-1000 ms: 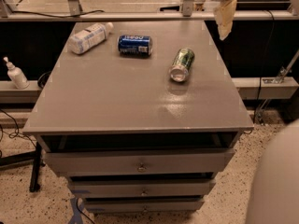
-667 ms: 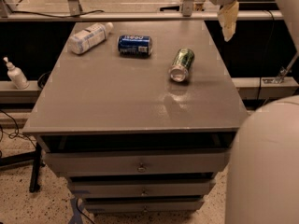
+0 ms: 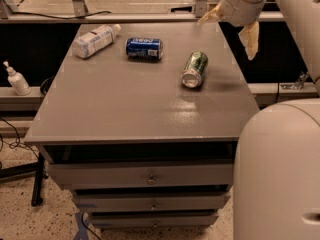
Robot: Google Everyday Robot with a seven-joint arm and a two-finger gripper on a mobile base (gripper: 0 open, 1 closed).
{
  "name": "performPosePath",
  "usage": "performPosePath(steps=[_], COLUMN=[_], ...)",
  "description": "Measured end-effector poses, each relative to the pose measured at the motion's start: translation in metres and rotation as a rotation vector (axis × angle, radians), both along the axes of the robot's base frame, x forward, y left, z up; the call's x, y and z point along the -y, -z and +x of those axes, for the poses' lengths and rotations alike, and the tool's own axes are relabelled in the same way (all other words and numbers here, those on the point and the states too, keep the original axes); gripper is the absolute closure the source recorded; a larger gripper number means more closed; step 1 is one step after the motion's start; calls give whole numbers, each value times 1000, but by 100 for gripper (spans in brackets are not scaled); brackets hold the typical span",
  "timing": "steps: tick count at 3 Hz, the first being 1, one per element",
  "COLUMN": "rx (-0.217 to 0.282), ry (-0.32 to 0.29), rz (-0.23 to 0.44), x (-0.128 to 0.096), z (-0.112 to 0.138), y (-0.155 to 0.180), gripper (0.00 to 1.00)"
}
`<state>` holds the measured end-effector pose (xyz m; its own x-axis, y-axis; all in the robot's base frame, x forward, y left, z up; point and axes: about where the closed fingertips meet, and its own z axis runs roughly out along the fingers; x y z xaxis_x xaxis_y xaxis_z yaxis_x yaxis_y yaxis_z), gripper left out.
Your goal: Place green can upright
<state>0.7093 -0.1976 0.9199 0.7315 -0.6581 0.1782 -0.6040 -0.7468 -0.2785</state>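
My gripper, at the far right, has cream fingers, spread apart. The green can is dark green with lighter markings and silver rims. The blue can is dark blue, the table grey.

Smooth white rounded arm shells; cream-yellow gripper, fingers spread, above table far-right corner.

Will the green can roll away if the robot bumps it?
Probably: the green can lies on its side on the cabinet top, so a sideways nudge likely rolls it. It looks like thin metal, likely light and dentable. The end effector hovers open over the cabinet's far right corner.
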Motion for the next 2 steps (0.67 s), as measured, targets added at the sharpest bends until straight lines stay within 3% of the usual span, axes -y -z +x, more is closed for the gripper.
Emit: performPosePath(steps=[2], rx=[-108], ry=[-64], rz=[-37], x=[-6], z=[-9], y=[54], gripper=[0])
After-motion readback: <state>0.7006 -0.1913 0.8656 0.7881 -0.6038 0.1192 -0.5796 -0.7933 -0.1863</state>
